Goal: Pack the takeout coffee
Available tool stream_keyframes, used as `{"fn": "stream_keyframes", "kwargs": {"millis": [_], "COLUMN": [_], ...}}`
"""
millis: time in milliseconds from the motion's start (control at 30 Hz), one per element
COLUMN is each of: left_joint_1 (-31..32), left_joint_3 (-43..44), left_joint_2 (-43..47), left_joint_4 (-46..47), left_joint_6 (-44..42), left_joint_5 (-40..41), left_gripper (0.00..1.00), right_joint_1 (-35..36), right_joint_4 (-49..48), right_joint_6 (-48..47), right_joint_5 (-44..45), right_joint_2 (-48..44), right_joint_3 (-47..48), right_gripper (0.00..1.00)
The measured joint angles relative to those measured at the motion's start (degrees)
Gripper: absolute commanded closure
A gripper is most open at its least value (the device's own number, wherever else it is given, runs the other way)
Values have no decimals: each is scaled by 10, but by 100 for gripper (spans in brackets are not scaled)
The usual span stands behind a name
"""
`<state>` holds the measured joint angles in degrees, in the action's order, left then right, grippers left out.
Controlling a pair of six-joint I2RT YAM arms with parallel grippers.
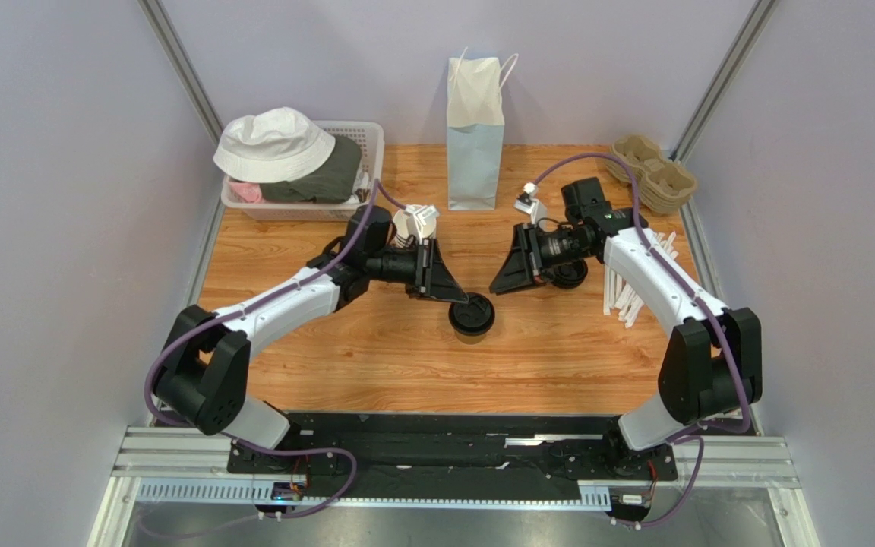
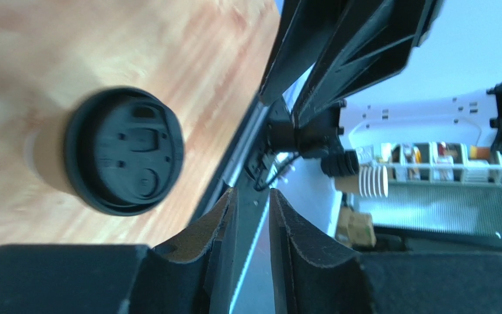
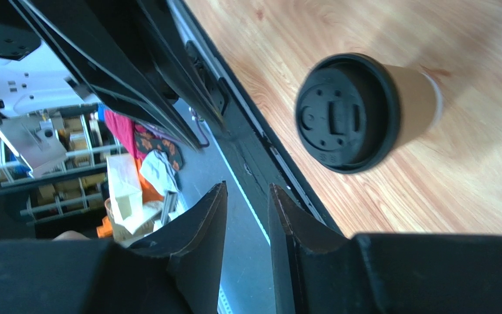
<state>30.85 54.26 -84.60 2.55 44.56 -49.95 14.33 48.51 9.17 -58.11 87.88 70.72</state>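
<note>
Wrist views: left gripper (image 2: pixel 252 219) nearly closed, empty, right gripper (image 3: pixel 246 219) likewise, takeout coffee (image 1: pixel 472 316) untouched

Basket (image 1: pixel 368 143) contents under hat (image 1: pixel 274 143)

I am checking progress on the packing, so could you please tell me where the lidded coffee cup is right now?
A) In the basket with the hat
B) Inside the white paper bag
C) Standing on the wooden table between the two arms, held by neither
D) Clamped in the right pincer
C: the takeout coffee stands on the table between the left pincer and right pincer, and both wrist views show it apart from the nearly closed fingers.
</note>
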Motion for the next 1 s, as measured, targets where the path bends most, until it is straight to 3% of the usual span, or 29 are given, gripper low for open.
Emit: {"fn": "stream_keyframes", "kwargs": {"millis": [300, 1000], "left_joint_1": [28, 23], "left_joint_3": [-2, -16], "left_joint_2": [-87, -140], "left_joint_4": [16, 68], "left_joint_6": [37, 56], "left_joint_5": [17, 22], "left_gripper": [73, 93], "right_joint_1": [45, 46], "right_joint_4": [-30, -70], "right_joint_6": [30, 45], "right_joint_5": [10, 28], "right_joint_2": [66, 141], "right_joint_3": [8, -16], "right_gripper": [71, 82]}}
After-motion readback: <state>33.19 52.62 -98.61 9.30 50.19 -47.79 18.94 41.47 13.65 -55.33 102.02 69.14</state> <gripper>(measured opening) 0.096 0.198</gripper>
